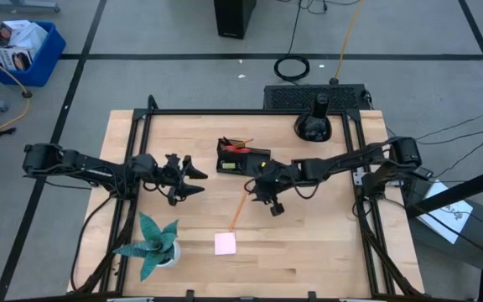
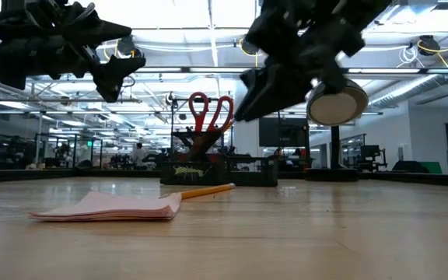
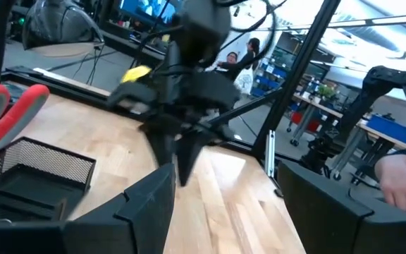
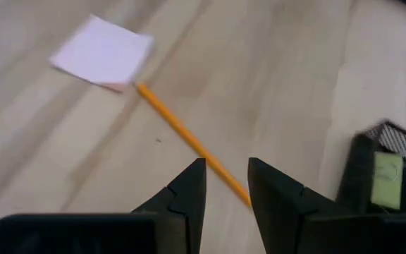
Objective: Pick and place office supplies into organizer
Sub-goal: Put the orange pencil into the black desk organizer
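Loose: one pencil (image 1: 237, 210) (one pad (image 1: 225, 243))

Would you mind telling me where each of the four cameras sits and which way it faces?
High view: overhead, looking straight down at the table; both arms show.
Low view: at tabletop height, looking across at the organizer; both grippers hang in from above.
Left wrist view: on the left arm, facing the right gripper; own fingers at bottom.
Right wrist view: on the right arm, looking down at the pencil; own fingers show.
Shared: the pencil and sticky-note pad appear in the high, low and right wrist views.
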Motion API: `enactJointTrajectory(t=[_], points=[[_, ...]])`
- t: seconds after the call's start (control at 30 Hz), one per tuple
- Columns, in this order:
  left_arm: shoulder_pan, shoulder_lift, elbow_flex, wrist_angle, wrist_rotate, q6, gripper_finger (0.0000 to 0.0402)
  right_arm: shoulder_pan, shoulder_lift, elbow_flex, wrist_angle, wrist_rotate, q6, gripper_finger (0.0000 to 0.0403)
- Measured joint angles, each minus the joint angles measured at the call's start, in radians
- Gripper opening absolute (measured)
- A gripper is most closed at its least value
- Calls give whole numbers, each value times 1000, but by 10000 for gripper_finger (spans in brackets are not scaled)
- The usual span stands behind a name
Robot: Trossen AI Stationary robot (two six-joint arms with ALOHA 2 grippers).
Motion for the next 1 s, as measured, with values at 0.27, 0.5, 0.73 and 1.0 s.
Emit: enactJointTrajectory(t=[0.27,0.5,0.73,1.0], points=[[2,0,0,-3,14,7,255,-5,107,30,-26,83,-150,90],[1,0,0,-3,28,9,255,1,216,209,-160,48,-202,87],[1,0,0,-2,28,10,255,41,289,285,-351,133,-363,86],[1,0,0,-3,35,11,255,52,306,297,-283,188,-449,86]])
